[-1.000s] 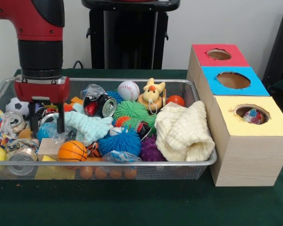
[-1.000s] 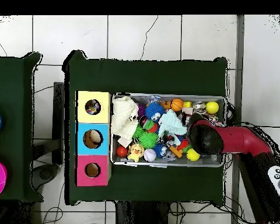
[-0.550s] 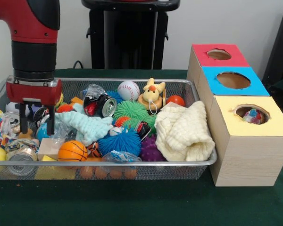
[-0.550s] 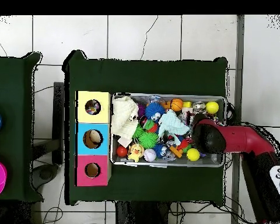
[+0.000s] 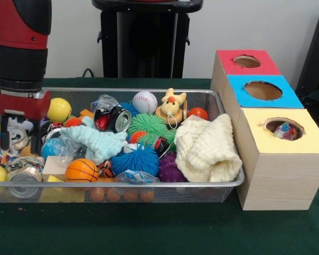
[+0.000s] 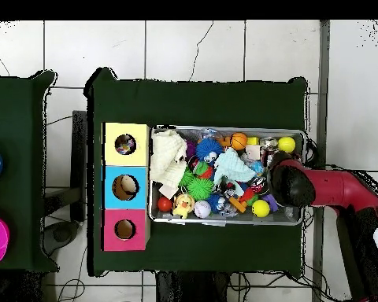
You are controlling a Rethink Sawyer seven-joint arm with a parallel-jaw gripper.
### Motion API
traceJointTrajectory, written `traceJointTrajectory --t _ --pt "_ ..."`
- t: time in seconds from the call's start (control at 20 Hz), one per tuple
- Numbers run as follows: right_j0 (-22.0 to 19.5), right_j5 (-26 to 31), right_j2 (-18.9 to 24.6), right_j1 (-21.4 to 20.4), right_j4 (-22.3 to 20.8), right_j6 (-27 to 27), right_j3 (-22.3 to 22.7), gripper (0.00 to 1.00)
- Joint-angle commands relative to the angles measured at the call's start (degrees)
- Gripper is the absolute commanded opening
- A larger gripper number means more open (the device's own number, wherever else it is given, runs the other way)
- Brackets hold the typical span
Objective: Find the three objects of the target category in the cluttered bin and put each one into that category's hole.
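One item shows inside the yellow hole (image 5: 283, 129), so two seem left; the gripper (image 5: 20, 135) moves level at the bin's (image 5: 149, 187) far-left end, fingers apart around a crushed can (image 5: 17, 138), gripping nothing yet

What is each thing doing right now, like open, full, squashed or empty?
end effector: open, holding nothing, low over the bin's end
wire bin: full of clutter
soda can: crushed, on its side
cream cloth: crumpled
yellow hole: something inside
red hole: looks empty
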Motion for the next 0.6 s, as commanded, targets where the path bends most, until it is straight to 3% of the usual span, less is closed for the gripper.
traceJointTrajectory --t 0.05,0.35,0.6 --pt "-0.57 4.27 -4.27 2.54 -4.24 -5.38 -2.50 1.00" --pt "0.25 3.39 -7.62 3.12 -5.99 -4.87 -3.67 1.00" --pt "-0.87 3.67 -7.38 3.59 -6.06 -7.85 -3.38 1.00"
